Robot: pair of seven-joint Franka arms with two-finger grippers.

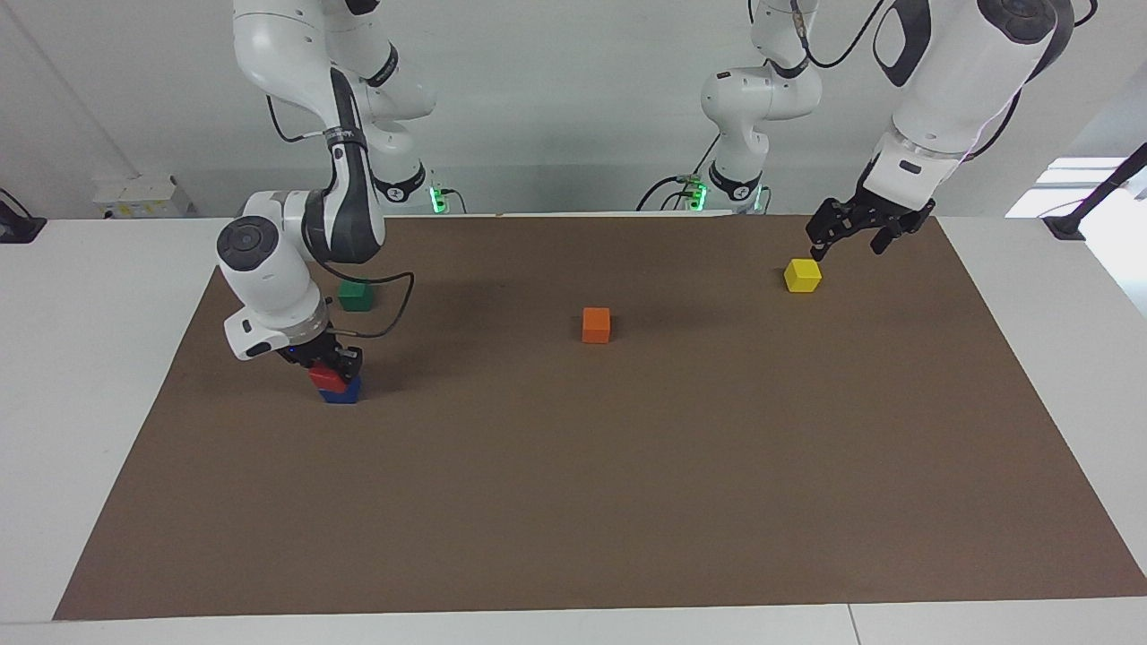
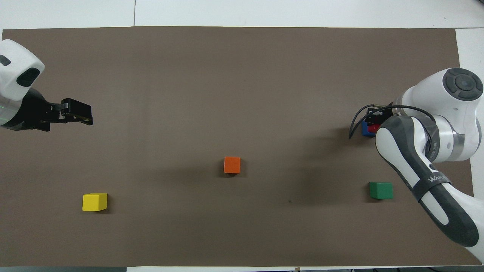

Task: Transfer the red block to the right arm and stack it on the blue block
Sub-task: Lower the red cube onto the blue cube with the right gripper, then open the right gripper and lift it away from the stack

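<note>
The red block sits on top of the blue block on the brown mat, toward the right arm's end of the table. My right gripper reaches down onto the stack, its fingers closed on the red block. In the overhead view the right arm hides most of the stack; only slivers of the red block and the blue block show under the right gripper. My left gripper is raised, open and empty, over the mat at the left arm's end; it also shows in the overhead view.
A green cube lies nearer to the robots than the stack. An orange cube lies mid-mat. A yellow cube lies toward the left arm's end. The brown mat covers most of the white table.
</note>
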